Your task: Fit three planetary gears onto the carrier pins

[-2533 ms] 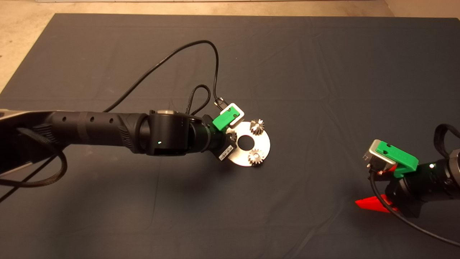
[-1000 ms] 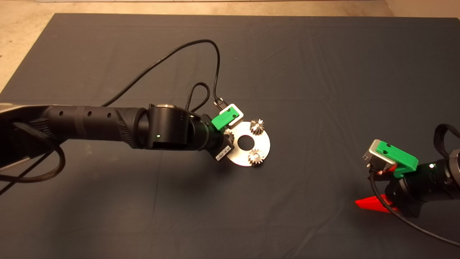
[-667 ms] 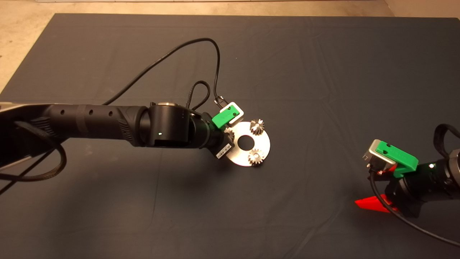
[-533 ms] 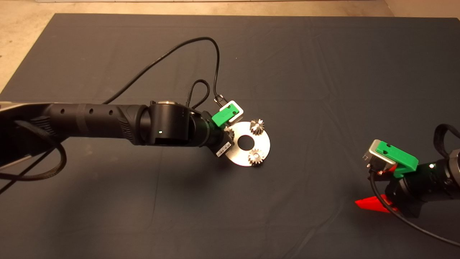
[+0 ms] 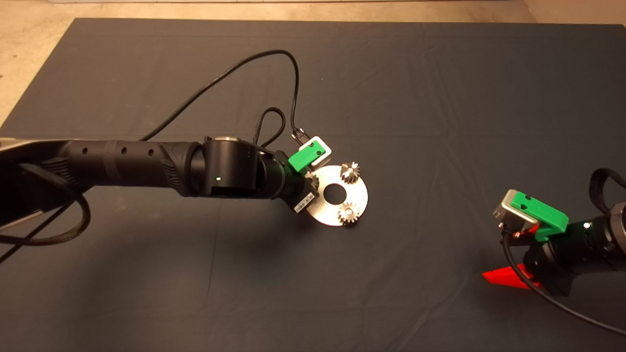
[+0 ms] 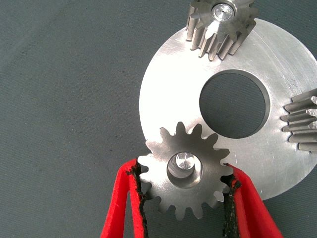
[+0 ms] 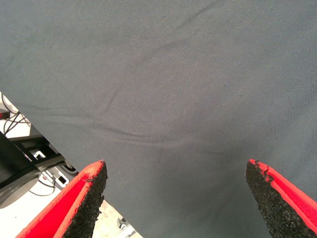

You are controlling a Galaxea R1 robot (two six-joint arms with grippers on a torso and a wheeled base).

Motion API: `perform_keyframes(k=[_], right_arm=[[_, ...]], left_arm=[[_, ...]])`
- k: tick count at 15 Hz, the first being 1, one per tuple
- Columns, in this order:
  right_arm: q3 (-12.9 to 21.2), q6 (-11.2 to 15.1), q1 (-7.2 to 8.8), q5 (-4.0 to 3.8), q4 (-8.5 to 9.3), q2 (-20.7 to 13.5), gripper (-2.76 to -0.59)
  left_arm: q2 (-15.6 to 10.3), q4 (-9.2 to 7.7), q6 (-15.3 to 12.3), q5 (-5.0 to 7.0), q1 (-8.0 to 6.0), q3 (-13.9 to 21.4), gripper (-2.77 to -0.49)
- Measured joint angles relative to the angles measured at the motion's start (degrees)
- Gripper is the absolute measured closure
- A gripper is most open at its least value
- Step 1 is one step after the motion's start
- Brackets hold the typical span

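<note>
On the dark mat (image 5: pixel 440 98) covering the tabletop, I see two planetary gears (image 5: pixel 350 172) seated on the carrier disc (image 5: pixel 361 195). My left claw (image 6: pixel 184 208) pinches the third gear (image 6: pixel 184 169) over the last carrier pin (image 6: pixel 184 159), seemingly not yet released. My right claw (image 7: pixel 176 198) idles spread, well away from the disc.

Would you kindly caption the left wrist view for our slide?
Left gripper holds a toothed grey metal gear over a silver pin on the shiny round disc.
</note>
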Motion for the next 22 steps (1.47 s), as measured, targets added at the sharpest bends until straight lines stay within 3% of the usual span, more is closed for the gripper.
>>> perform_keyframes(k=[4, 22], right_arm=[[0.0, 0.0, 0.0, -0.01, 0.0, 0.2, -2.07], [0.0, 0.0, 0.0, -0.03, 0.0, 0.1, -2.07]], left_arm=[[0.0, 0.0, 0.0, -0.6, 0.0, -0.3, -0.6], [0.0, 0.02, 0.0, -1.04, 0.0, -0.4, -0.6]])
